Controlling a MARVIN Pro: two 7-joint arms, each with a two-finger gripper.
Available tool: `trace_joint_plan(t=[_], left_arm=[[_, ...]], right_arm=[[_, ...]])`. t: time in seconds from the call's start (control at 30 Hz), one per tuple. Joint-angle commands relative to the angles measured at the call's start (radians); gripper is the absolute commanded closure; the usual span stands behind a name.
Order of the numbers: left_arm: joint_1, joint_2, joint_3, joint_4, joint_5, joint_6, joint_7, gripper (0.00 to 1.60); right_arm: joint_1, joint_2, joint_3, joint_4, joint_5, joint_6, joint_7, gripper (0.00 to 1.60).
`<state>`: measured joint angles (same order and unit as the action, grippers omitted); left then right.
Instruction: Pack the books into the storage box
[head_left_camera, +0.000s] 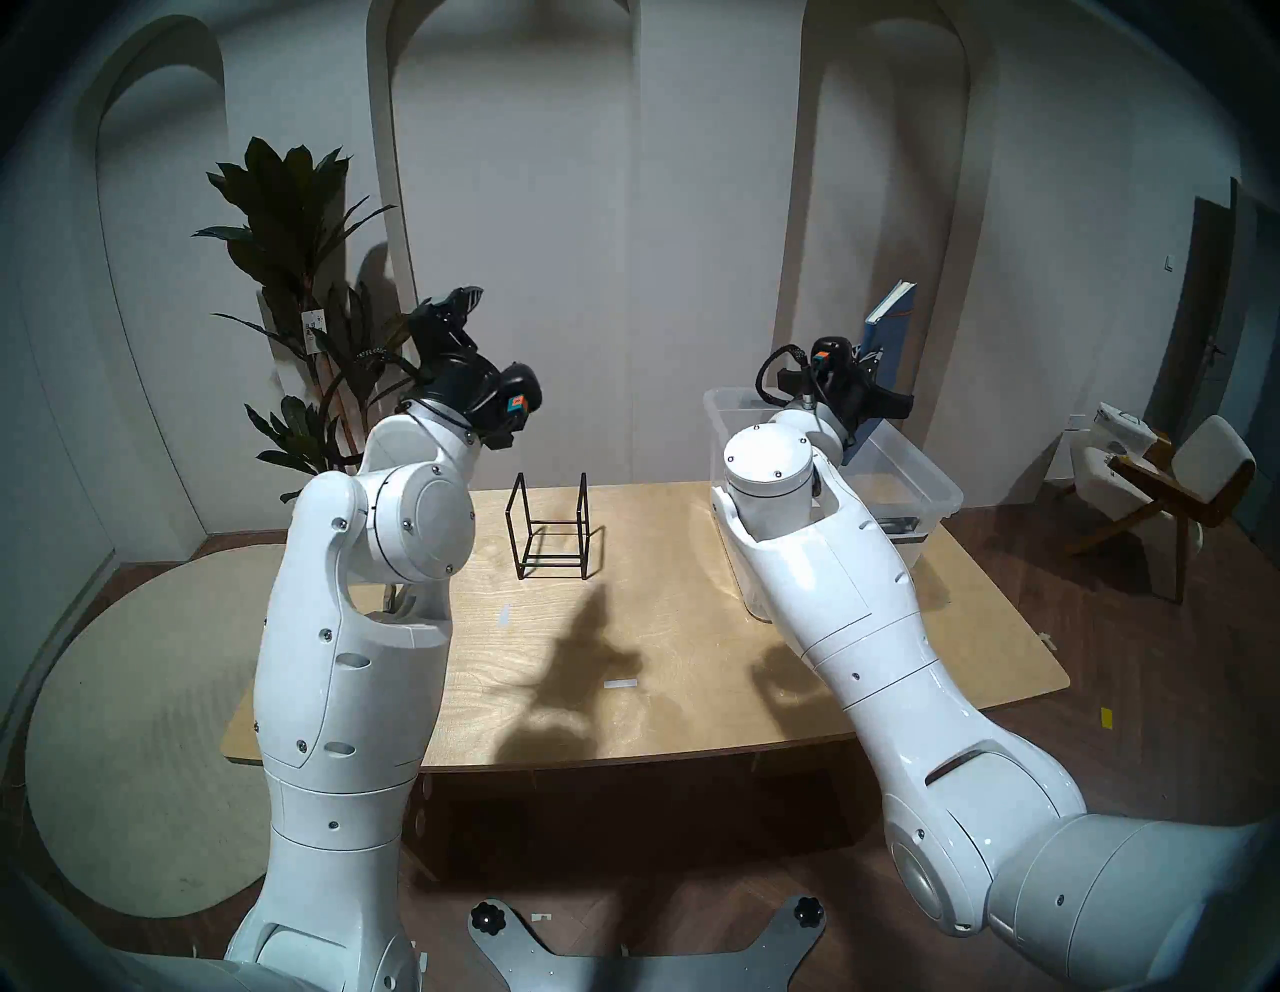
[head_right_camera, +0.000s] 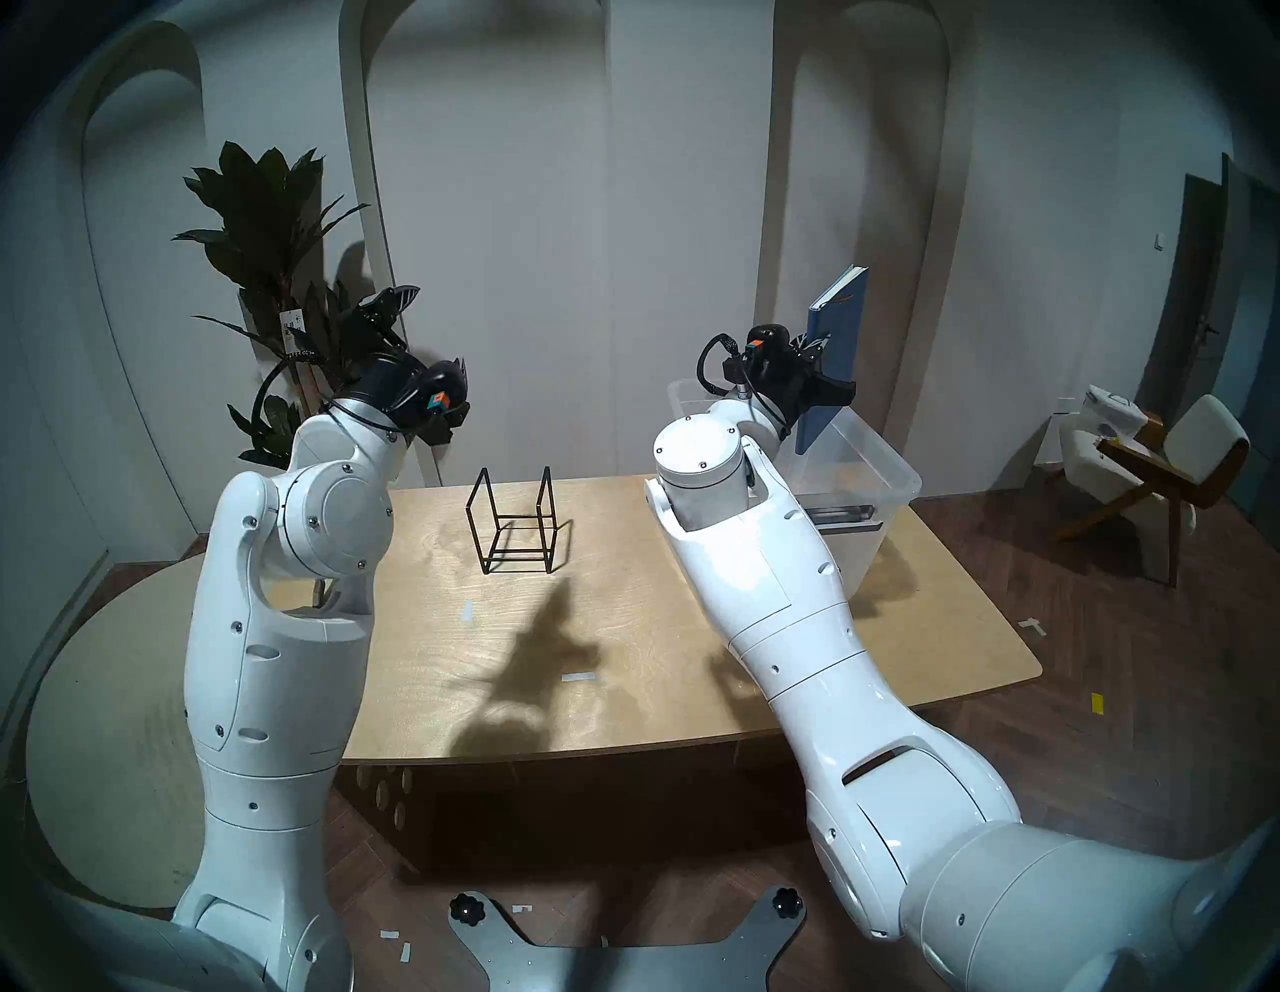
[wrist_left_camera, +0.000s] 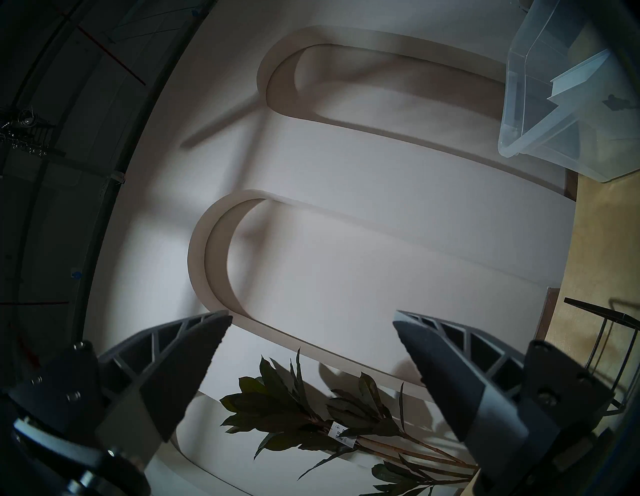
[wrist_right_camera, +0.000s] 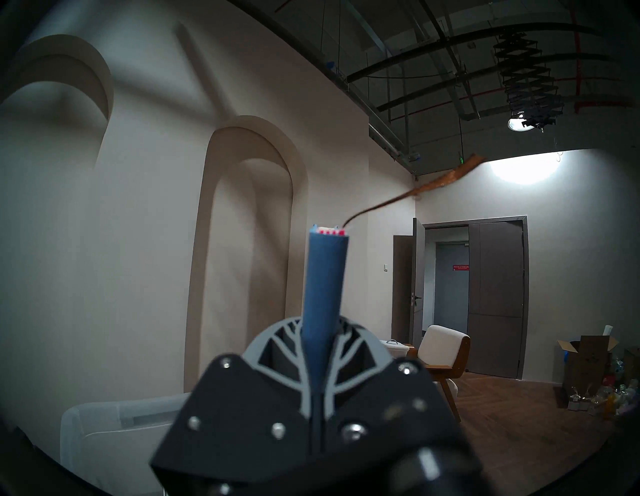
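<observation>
- Blue book (head_left_camera: 892, 325) is up in the air, held roughly upright over the far end of the storage box (head_left_camera: 928, 485), with its lower corner dipping below the rim.
- Right tool (wrist_right_camera: 320, 341) is clamped tight on that book. In the right wrist view the spine (wrist_right_camera: 325, 277) pokes up from between the fingers (wrist_right_camera: 277, 341), and the reddish-brown ribbon (wrist_right_camera: 433, 185) trails off to the side.
- Storage box is the clear tub on the right end of the surface (head_left_camera: 665, 623). Something white and flat, which looks like the white book (wrist_left_camera: 575, 78), shows through its wall in the left wrist view; can't really make out how it's lying.
- Grey latch handle (head_left_camera: 900, 530) is visible at the near end of the box.
- Left tool (wrist_left_camera: 311, 332) is raised on the left, well apart from the box, jaws spread wide with nothing between them, pointed toward the wall and the potted plant (head_left_camera: 298, 228).
- Black wire rack (head_left_camera: 550, 526) stands out in the middle of the surface, between the two arms, nothing in it.
- Chair (head_left_camera: 1170, 478) sits off to the right on the floor.
</observation>
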<state>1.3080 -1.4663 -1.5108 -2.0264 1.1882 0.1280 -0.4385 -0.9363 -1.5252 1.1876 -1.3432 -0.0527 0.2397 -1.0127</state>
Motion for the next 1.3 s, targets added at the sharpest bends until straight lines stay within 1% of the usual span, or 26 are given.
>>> trace_joint_plan(t=[0.0,0.37,0.57,0.6,0.63,0.67,0.77,0.93,1.13,1.27], left_arm=[[-0.012,-0.001,0.000,-0.015,0.003,0.001,0.002,0.00],[-0.012,-0.004,-0.001,-0.015,0.005,-0.001,0.002,0.00],[-0.011,-0.005,-0.002,-0.015,0.006,-0.003,0.001,0.00],[-0.011,-0.006,-0.002,-0.015,0.006,-0.003,0.001,0.00],[-0.011,-0.006,-0.002,-0.015,0.006,-0.003,0.001,0.00],[-0.011,-0.006,-0.003,-0.015,0.006,-0.003,0.001,0.00],[-0.011,-0.007,-0.003,-0.015,0.007,-0.004,0.001,0.00],[-0.011,-0.008,-0.004,-0.015,0.008,-0.005,0.001,0.00],[-0.011,-0.010,-0.005,-0.015,0.008,-0.007,0.000,0.00],[-0.011,-0.011,-0.005,-0.015,0.009,-0.008,0.000,0.00]], right_arm=[[0.032,-0.021,0.007,0.025,-0.007,-0.027,-0.032,1.60],[0.045,-0.039,0.015,0.095,0.019,-0.053,-0.030,1.60],[0.053,-0.054,0.013,0.117,0.027,-0.056,-0.031,1.60],[0.056,-0.060,0.015,0.122,0.028,-0.052,-0.039,1.43],[0.061,-0.064,0.016,0.130,0.025,-0.053,-0.047,1.10],[0.064,-0.062,0.012,0.135,0.021,-0.041,-0.044,0.00],[0.070,-0.071,0.014,0.148,0.021,-0.052,-0.056,0.00],[0.076,-0.074,0.006,0.144,0.015,-0.060,-0.066,0.00],[0.077,-0.070,-0.012,0.129,0.009,-0.067,-0.065,0.00],[0.074,-0.069,-0.023,0.103,0.006,-0.067,-0.066,0.00]])
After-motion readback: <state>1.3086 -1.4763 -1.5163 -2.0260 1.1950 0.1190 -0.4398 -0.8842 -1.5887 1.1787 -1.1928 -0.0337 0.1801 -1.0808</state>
